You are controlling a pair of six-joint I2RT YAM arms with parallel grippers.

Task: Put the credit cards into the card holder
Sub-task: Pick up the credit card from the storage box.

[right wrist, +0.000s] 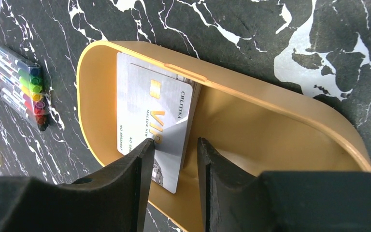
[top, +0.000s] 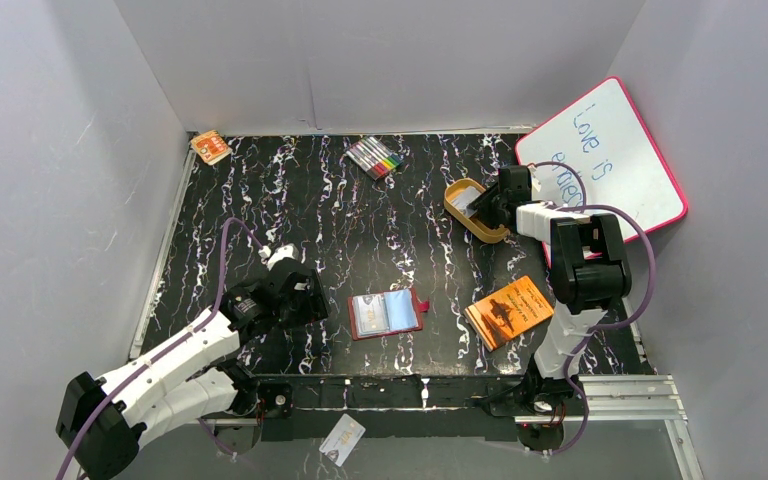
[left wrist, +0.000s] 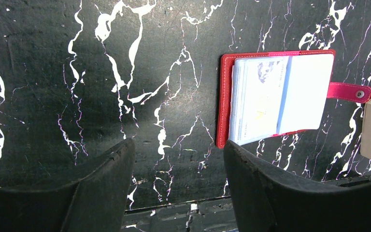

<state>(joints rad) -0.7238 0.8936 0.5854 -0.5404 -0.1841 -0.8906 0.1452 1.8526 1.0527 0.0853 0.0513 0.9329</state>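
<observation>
Saw right claw [right wrist: 174, 142] partly apart astride a corner of thin silver-white plastic credit cards [right wrist: 145, 101] lying aslant in the tan oval plastic tray [right wrist: 270, 130]; apparently not clamped. Judged them light, stiff, slick: best pinched across the faces near an edge. Noted left claw [left wrist: 178, 145] wide apart beside the open dark-red leather-look card holder [left wrist: 224, 96].

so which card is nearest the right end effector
The silver VIP card in the tan tray, between its fingers, not those in the red card holder or the stray card by the bases.
</observation>
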